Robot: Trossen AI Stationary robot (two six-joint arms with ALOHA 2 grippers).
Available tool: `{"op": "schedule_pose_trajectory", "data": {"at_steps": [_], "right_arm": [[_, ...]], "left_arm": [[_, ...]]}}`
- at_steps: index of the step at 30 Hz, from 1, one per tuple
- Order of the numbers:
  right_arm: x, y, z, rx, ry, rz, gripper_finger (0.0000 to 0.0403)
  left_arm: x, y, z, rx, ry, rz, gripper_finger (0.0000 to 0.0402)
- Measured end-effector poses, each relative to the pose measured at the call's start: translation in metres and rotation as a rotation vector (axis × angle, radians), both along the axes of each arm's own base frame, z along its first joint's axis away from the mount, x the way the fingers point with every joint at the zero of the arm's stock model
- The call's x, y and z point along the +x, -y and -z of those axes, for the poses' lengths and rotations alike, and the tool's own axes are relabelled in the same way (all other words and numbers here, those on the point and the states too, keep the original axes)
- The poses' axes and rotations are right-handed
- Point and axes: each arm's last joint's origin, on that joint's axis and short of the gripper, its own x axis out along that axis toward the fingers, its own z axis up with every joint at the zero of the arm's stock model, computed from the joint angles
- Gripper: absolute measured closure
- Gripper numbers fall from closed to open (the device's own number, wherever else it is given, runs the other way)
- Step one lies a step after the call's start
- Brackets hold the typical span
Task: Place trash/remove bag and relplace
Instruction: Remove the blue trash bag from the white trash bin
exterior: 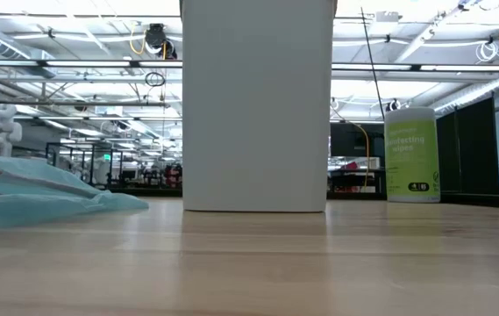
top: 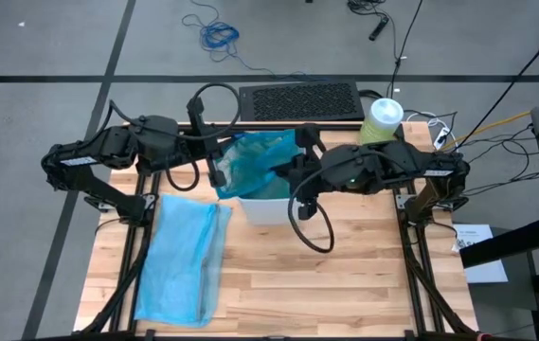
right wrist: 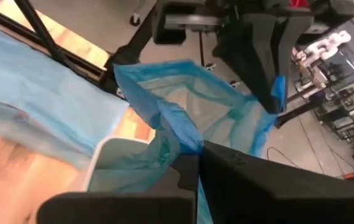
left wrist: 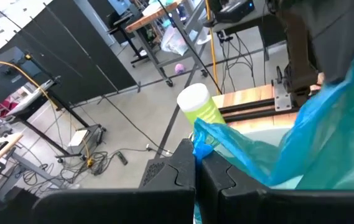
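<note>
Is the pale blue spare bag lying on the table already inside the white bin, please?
No: in the high view the pale blue bag lies flat on the table, beside the white bin.

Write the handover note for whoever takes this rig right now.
Left gripper: shut on the crinkly teal-green plastic liner at its rim.
Right gripper: shut on the liner's opposite edge.
Both hold the liner above the white plastic bin.
Pale sky-blue replacement bag lies flat on the wooden table, beside the bin.
Done: liner gripped.
Left: pull liner clear, fit replacement.
</note>
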Motion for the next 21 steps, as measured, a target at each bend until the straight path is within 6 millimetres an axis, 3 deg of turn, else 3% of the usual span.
{"op": "schedule_pose_trajectory", "data": {"at_steps": [6, 15, 21], "right_arm": [[-0.004, -0.001, 0.007, 0.041, -0.06, 0.023, 0.0386], [-0.007, 0.004, 0.013, 0.035, -0.135, 0.046, 0.0263], [-0.012, 0.029, 0.024, -0.001, -0.283, 0.117, 0.0207]], "left_arm": [[0.0, 0.0, 0.0, -0.009, 0.005, -0.005, 0.0402], [0.0, 0.001, 0.0, -0.017, 0.007, -0.004, 0.0402], [0.0, 0.006, 0.0, -0.018, 0.007, 0.018, 0.0402]]}}
